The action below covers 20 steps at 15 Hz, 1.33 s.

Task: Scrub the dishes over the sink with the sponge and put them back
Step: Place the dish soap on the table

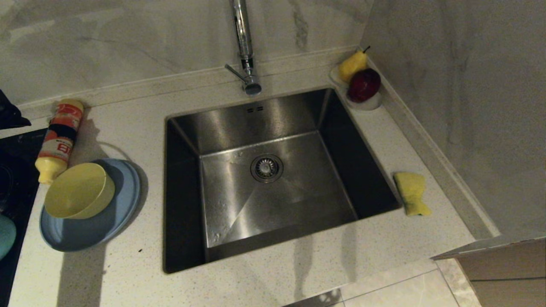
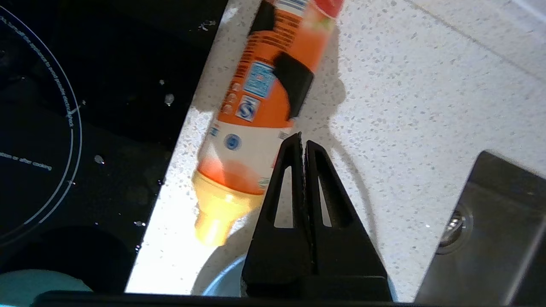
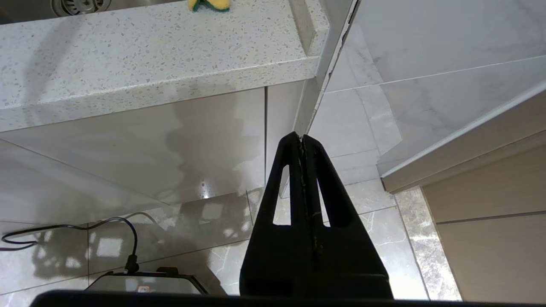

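Both grippers closed empty, left gripper (image 2: 303,143) above an orange bottle (image 2: 256,111), label unreadable

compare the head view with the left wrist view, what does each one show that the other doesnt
Only the head view shows the tap, the sponge right of the sink, the pear and red fruit in the corner, and the pale-yellow bowl resting on the light-blue plate.

Only the left wrist view shows the cooktop's ring markings.

Both show the left gripper, the orange bottle lying on the counter, the sink and the teal bowl.
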Tool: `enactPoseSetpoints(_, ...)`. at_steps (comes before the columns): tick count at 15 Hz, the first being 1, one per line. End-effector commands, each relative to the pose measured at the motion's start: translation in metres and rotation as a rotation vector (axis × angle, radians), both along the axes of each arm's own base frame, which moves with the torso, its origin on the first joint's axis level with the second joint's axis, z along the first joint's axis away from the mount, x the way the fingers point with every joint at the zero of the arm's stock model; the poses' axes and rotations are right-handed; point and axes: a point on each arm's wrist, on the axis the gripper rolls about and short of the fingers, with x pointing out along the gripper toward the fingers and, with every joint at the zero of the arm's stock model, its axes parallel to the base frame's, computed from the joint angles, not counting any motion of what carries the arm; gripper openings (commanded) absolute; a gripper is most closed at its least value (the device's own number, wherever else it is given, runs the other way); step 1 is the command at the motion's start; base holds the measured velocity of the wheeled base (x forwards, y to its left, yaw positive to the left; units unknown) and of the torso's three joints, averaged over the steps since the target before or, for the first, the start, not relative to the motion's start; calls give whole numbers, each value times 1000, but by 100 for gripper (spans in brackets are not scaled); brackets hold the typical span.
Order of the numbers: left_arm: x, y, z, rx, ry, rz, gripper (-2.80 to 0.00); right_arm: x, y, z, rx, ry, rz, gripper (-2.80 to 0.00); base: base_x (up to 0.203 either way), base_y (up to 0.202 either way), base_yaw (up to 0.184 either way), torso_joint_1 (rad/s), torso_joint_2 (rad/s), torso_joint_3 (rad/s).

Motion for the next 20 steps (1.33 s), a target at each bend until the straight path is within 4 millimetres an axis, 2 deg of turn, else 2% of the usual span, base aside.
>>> enactPoseSetpoints(1, 2, 2, -4, 5, 15, -3, -280, 0, 0, 0, -1, -1, 1, -280, 0, 0, 0, 0, 0, 0)
enactPoseSetpoints(4, -2, 1, -12, 2, 60, -1, -280, 0, 0, 0, -1, -1, 1, -280, 0, 0, 0, 0, 0, 0)
enactPoseSetpoints(7, -16, -7, -10, 69, 102, 35, -280, 0, 0, 0, -1, -1, 1, -280, 0, 0, 0, 0, 0, 0)
enactPoseSetpoints(13, -53, -31, 30, 162, 41, 92, -280, 0, 0, 0, -1, -1, 1, -280, 0, 0, 0, 0, 0, 0)
enactPoseSetpoints(17, -64, -31, 33, 184, 54, 107, -280, 0, 0, 0, -1, -1, 1, -280, 0, 0, 0, 0, 0, 0)
enactPoseSetpoints(20, -62, -22, 22, 212, 103, 100, -280, 0, 0, 0, -1, -1, 1, -280, 0, 0, 0, 0, 0, 0)
